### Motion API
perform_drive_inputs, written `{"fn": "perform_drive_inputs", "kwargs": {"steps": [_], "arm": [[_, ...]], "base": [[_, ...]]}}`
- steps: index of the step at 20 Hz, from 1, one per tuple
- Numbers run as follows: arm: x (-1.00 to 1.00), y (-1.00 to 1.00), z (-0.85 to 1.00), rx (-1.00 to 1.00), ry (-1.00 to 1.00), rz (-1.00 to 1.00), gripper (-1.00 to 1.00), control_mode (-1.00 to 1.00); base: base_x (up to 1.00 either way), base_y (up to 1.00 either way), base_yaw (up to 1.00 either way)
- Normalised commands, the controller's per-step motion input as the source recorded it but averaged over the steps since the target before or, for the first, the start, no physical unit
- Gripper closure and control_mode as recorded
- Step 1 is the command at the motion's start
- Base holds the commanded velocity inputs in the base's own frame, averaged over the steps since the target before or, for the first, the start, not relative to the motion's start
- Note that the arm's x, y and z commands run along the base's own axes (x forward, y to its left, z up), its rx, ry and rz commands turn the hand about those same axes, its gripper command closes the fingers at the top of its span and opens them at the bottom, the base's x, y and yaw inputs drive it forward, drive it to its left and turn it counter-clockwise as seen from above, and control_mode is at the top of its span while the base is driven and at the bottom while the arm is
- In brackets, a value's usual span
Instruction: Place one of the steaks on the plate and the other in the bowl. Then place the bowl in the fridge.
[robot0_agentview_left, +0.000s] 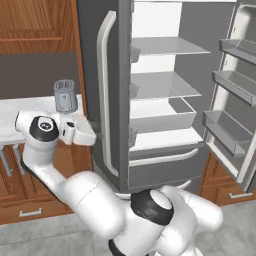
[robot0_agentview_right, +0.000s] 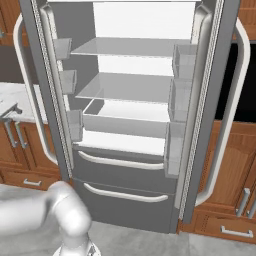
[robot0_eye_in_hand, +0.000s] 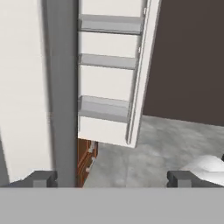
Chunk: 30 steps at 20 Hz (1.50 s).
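The fridge (robot0_agentview_left: 150, 172) stands with both doors swung open, its white shelves and lower drawers (robot0_agentview_right: 120, 172) bare. My gripper (robot0_agentview_left: 86, 133) is held just outside the left door, close to that door's long pale handle (robot0_agentview_left: 104, 90). In the hand view the gripper (robot0_eye_in_hand: 112, 178) is open, its fingertips (robot0_eye_in_hand: 41, 178) far apart with nothing between them. Beyond them are a grey door edge and the shelves of the open far door (robot0_eye_in_hand: 107, 109). The steaks, the plate and the bowl are out of view.
A marble counter (robot0_agentview_left: 10, 117) with a small grey appliance (robot0_agentview_left: 65, 96) runs left of the fridge, above wooden cabinets (robot0_agentview_left: 20, 200). More wooden cabinets (robot0_agentview_right: 235, 175) stand to the right. Grey floor (robot0_eye_in_hand: 166, 144) lies in front of the fridge.
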Motion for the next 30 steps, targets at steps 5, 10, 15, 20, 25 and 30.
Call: {"fn": "perform_drive_inputs", "kwargs": {"steps": [5,10,15,20,25,30], "arm": [[-1.0,-1.0,0.0,0.53,-0.16,0.13,-1.0,-1.0],[-0.73,-1.0,0.0,0.69,0.01,0.21,-1.0,-1.0],[0.08,-1.0,-0.22,0.86,0.24,0.06,-1.0,-1.0],[0.48,-1.0,-0.06,0.79,0.14,0.06,-1.0,-1.0],[0.73,-0.79,0.0,0.44,0.01,0.11,-1.0,-1.0],[0.89,-0.18,-0.15,0.11,0.0,0.24,-1.0,-1.0]], "base": [[0.0,0.0,0.0],[0.0,0.0,0.0],[0.0,0.0,0.0],[0.0,0.0,0.0],[0.0,0.0,0.0],[0.0,0.0,0.0]]}}
